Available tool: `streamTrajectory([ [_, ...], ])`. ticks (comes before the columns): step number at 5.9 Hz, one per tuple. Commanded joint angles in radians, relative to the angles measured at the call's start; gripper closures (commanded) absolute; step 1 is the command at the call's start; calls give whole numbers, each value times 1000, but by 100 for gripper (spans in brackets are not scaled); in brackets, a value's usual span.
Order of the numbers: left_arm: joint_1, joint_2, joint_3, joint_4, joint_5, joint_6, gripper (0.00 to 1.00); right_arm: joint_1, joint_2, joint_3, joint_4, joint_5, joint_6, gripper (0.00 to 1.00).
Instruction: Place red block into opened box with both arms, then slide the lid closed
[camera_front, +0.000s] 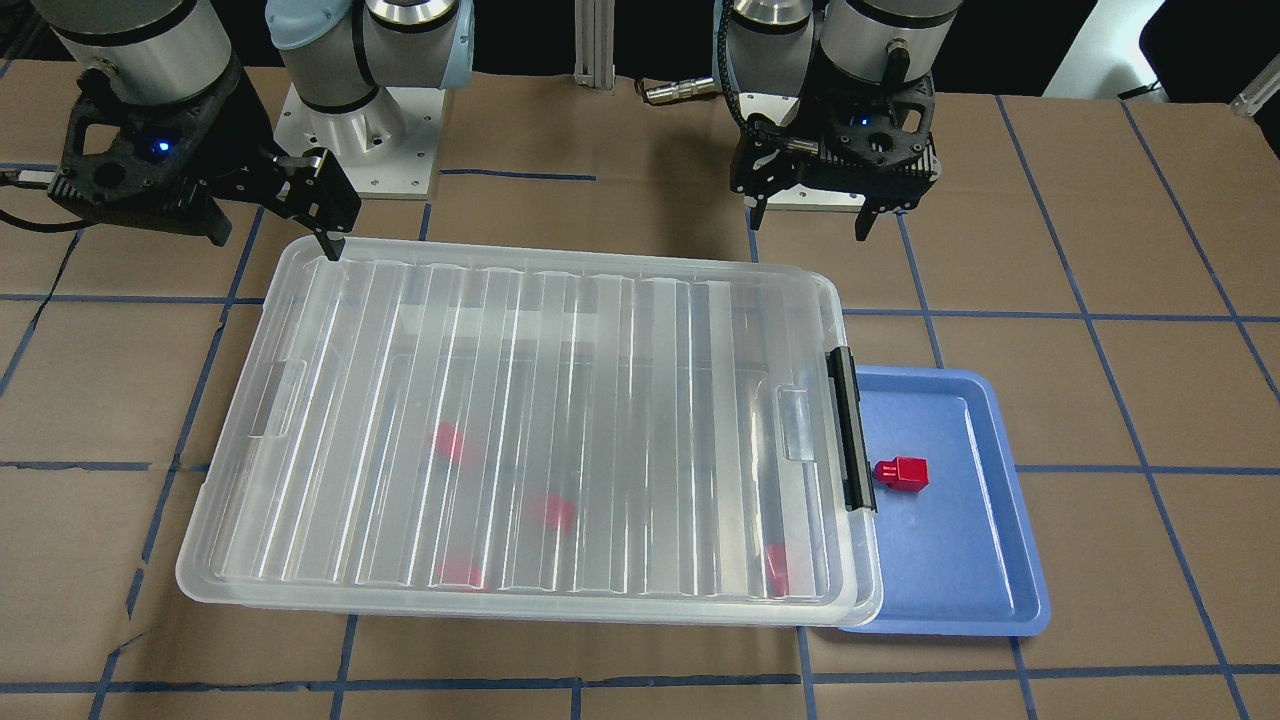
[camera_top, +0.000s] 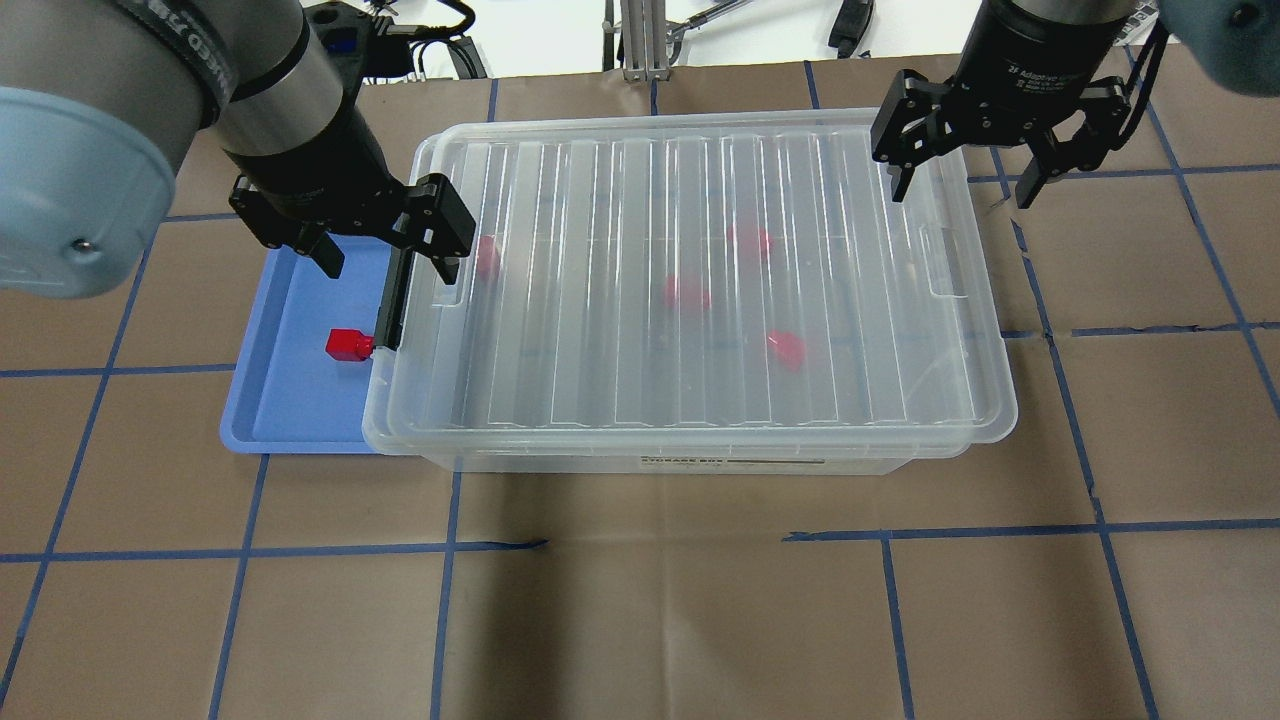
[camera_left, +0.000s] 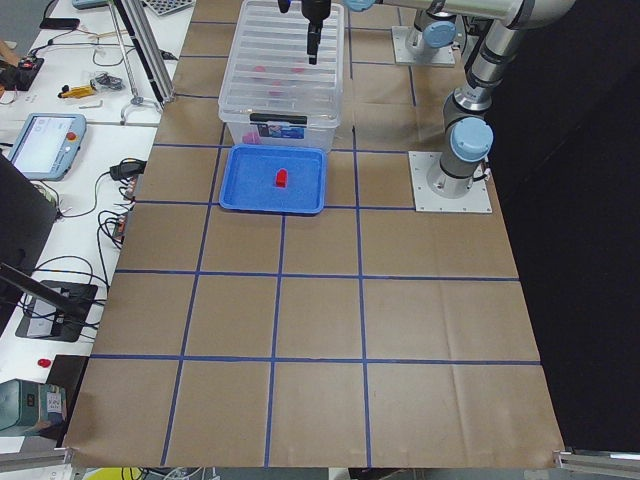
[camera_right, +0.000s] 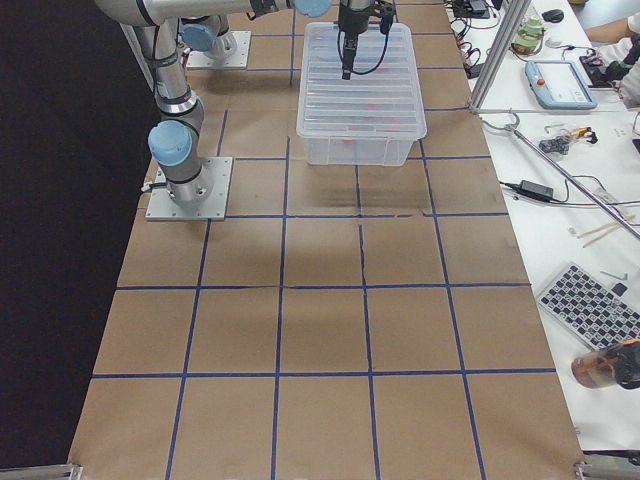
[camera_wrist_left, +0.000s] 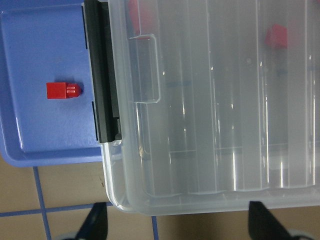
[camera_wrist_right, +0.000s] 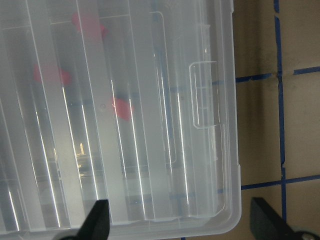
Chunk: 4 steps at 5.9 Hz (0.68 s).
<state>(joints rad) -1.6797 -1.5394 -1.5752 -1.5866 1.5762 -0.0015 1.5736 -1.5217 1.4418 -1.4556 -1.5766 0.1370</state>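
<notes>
In the overhead view, the left tool hangs at the left end of the box with its fingers spread wide and nothing between them. One finger is above the blue tray and the other is above the left edge of the lid, near its tab recess. The tray lies on the paper-covered surface, and its right part is tucked under the end of the box.

One red block rests on the tray floor, outside the box. Its narrow nub points toward the black latch, and it sits just beside that bar; the left wrist view shows a thin gap between them.

Right of the latch, the ribbed lid lies flat across the top of the box and covers nearly all of it. Whether it sits fully home cannot be told. Four more red blocks show through the clear plastic as blurred patches on the box floor, well apart from one another.

At the far right end, the right tool hangs with its fingers likewise spread and gripping nothing. One finger is over the lid's edge and the other is beyond it, over the bare surface. Whether a fingertip touches the lid cannot be told.
</notes>
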Motion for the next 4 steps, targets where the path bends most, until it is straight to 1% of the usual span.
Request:
streamTrajectory([
  [1,2,7,0,0,2,0,2,6,-8,2,0,0,9,0],
  [4,2,7,-2,-1,4,0,2,8,-8,11,-5,-10,13,0],
])
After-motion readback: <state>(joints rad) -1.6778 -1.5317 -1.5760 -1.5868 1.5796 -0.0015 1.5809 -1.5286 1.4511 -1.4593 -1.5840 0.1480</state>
